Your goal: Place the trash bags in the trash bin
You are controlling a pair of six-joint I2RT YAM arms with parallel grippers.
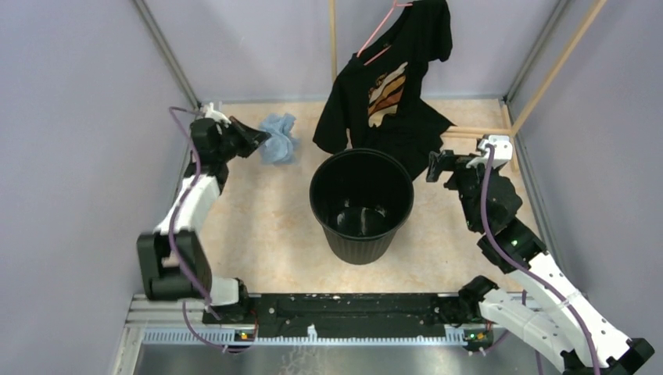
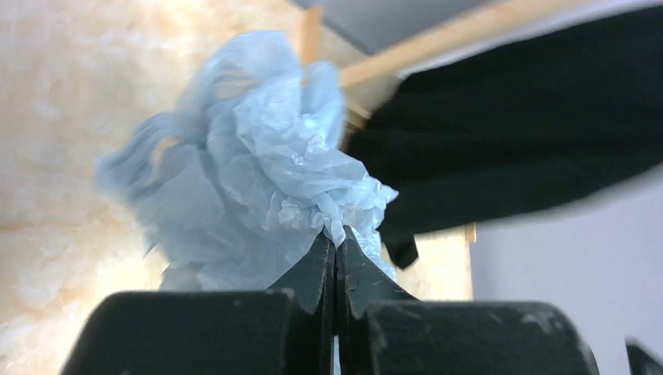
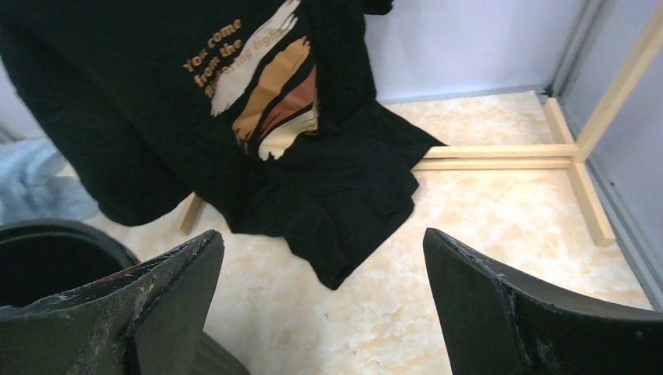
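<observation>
Clearly, left claw clamped on crumpled pale blue trash bag, apart from upright black trash bin, right claw spread wide, empty, beside bin's rim

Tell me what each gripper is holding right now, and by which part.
The left gripper is shut on the bag, pinching a crumpled fold at its near edge. The right gripper is open, holding nothing.

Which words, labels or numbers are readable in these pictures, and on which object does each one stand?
"You come from the": orange lettering on the black T-shirt, beside its brush-stroke print; the third line is blurred and seems to end in "light".
Trash bag: no lettering can be read.
Trash bin: no text visible.
</observation>
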